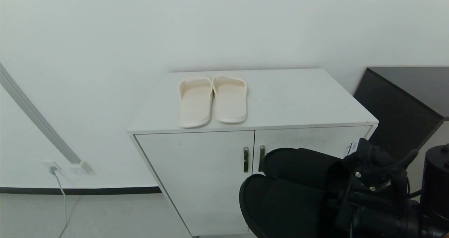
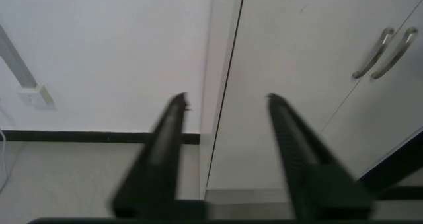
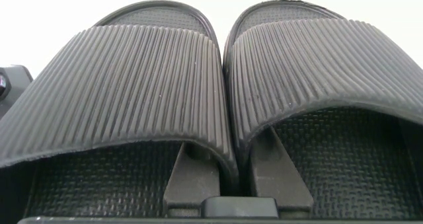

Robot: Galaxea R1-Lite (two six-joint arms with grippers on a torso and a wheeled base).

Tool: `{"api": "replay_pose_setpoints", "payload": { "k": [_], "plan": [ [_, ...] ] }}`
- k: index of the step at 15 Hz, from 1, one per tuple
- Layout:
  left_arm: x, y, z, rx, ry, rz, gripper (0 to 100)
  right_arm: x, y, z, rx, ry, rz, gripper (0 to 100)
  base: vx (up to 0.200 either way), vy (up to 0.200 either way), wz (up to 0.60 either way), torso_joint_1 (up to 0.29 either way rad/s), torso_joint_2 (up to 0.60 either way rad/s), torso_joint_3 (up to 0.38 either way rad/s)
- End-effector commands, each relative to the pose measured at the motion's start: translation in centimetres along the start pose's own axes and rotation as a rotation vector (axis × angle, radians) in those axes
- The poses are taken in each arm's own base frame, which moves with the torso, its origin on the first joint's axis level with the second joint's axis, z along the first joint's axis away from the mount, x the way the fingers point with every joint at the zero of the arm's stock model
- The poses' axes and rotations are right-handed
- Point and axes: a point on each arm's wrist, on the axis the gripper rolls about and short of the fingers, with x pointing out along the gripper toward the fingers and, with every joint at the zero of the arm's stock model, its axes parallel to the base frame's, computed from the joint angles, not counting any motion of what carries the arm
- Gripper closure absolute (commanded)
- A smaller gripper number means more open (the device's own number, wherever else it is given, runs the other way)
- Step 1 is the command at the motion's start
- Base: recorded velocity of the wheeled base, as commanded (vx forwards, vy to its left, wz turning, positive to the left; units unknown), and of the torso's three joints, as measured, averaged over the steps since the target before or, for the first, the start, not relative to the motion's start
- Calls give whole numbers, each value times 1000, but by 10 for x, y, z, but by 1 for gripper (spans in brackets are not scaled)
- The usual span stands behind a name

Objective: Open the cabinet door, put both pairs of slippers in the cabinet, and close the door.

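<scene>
Closest of all, a pair of black ribbed rubber slippers [image 3: 132, 85] sits pressed side by side in the right tool [image 3: 234, 174]. Its two fingers [image 3: 192, 181] reach in under the straps, one in each slipper, and pinch the inner walls together. From across the room, that pair hangs low in front of the right door [image 1: 308, 139] of the white two-door cabinet [image 1: 196, 174], just beside the two metal handles [image 1: 246, 159] where the doors meet. Both doors stand closed.

On the cabinet's flat top [image 1: 298, 97] lies a second pair, cream foam slippers [image 1: 212, 99], set neatly toes to the wall and towards the left half, well apart from either tool.

The left tool [image 2: 226, 102] hangs low off the cabinet's left front corner with its fingers spread wide and nothing between them; past them are the cabinet's side edge and the left door [image 2: 297, 85].

A dark, boxy piece of furniture [image 1: 403, 104] stands right of the cabinet. Left of it, a wall socket with a white cable [image 1: 52, 168] sits under a slanting grey conduit [image 1: 35, 115].
</scene>
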Motion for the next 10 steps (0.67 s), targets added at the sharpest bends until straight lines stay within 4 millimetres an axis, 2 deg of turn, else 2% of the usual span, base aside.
{"api": "replay_pose_setpoints", "payload": {
  "k": [1,10],
  "plan": [
    [0,0,0,0,0,1,0,1,1,-2,-1,7,5,100,0,0,0,-212,525,320],
    [0,0,0,0,0,1,0,4,4,-7,-5,18,17,100,0,0,0,-175,497,320]
  ]
}}
